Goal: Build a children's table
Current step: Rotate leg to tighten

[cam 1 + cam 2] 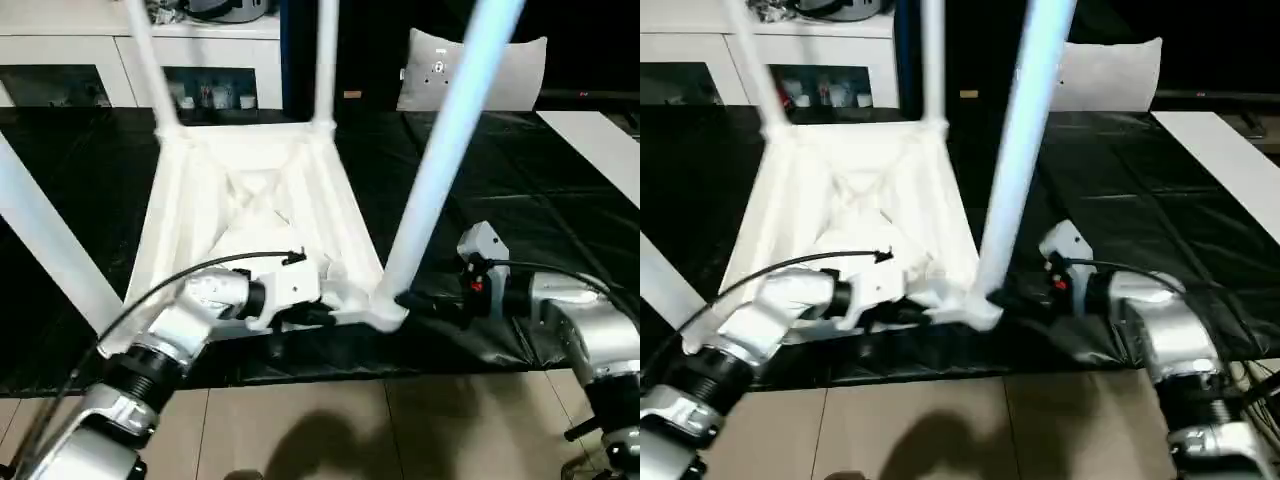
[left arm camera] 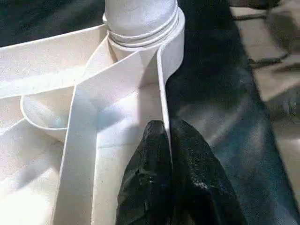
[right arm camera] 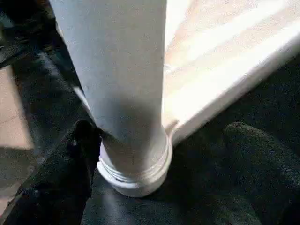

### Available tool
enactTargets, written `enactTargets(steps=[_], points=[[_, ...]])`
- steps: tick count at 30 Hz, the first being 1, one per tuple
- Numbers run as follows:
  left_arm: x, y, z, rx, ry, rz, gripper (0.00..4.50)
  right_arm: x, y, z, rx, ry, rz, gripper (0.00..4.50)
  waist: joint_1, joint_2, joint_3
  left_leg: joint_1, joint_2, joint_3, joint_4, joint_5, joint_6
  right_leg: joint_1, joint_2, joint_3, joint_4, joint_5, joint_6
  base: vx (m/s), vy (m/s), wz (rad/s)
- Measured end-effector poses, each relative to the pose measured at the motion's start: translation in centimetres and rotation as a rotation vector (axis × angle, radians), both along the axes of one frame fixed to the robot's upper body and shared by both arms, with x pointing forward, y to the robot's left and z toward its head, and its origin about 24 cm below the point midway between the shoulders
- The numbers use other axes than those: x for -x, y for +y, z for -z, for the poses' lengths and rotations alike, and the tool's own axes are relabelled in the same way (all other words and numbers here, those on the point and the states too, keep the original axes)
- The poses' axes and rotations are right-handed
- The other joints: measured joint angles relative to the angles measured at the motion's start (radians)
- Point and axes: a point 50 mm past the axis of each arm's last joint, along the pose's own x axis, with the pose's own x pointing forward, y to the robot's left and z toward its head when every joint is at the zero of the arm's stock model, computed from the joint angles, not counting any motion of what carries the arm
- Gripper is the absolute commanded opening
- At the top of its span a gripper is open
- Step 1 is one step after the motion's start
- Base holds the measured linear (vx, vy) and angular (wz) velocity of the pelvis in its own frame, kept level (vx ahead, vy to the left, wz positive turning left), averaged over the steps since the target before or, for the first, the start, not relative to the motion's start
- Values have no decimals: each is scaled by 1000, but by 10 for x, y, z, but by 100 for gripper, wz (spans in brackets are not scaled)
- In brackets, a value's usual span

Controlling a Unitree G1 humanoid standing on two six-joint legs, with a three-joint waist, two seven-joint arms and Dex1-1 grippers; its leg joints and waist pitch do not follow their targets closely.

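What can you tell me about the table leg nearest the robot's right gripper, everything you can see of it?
The near-right leg is a long, round, tapered white plastic post, standing upright and leaning slightly. Its ringed base sits in the corner socket of the upturned table top, which lies on black sheeting. The right gripper is at its base, one finger on each side, jaws open.
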Motion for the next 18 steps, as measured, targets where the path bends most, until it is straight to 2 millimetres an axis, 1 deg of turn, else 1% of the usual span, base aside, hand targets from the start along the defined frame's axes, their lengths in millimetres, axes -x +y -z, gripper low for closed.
enactTargets(steps=[2, 4, 5, 7, 8, 10, 13, 18], points=[[1, 2, -1, -12, 6, 34, 0, 3, 4, 1, -8, 16, -63, 399, 3, -2, 1, 0, 0, 0, 1, 0, 0, 0, 0, 0, 2, -1, 0, 0, 0, 0], [3, 3, -1, -20, 12, 68, 0, 5, 6, 1, -26, 32, -103, 371, 7, -2, 1, 0, 0, 0, 2, 0, 0, 0, 0, 0, 3, -1, 0, 0, 0, 0], [4, 3, -1, -23, 13, 88, 0, 6, 6, 1, -39, 44, -129, 358, 12, -2, 1, 0, 0, 0, 3, 0, 0, 0, 0, 0, 3, -1, 1, 0, 0, 0], [5, 2, -1, -25, 14, 114, 0, 8, 8, 2, -53, 68, -170, 353, 19, -3, 1, 0, 1, 0, 4, 0, 0, 0, 0, 0, 4, -4, 5, 0, 0, 0], [6, 2, -1, -25, 15, 127, 0, 10, 9, 2, -59, 82, -190, 333, 23, -3, 1, 0, 1, 0, 5, 0, 0, 0, 0, 0, 4, -4, 5, 0, 0, 0], [6, 2, -1, -26, 16, 139, 0, 11, 10, 3, -65, 92, -210, 333, 24, -3, 1, 1, 1, 0, 5, 0, 0, 0, 0, 0, 5, -4, 5, 0, 0, 0], [6, 2, -1, -25, 22, 142, 0, 12, 11, 3, -72, 99, -228, 296, 23, -3, 0, 0, 1, 0, 6, 0, 0, 0, 0, 0, 6, -4, 5, 0, 0, 0], [6, 2, 0, -21, 29, 145, 0, 13, 12, 3, -82, 112, -253, 252, 23, -3, 0, 0, 2, 0, 6, 0, 0, 0, 0, 0, 6, -4, 5, 0, 0, 0]])
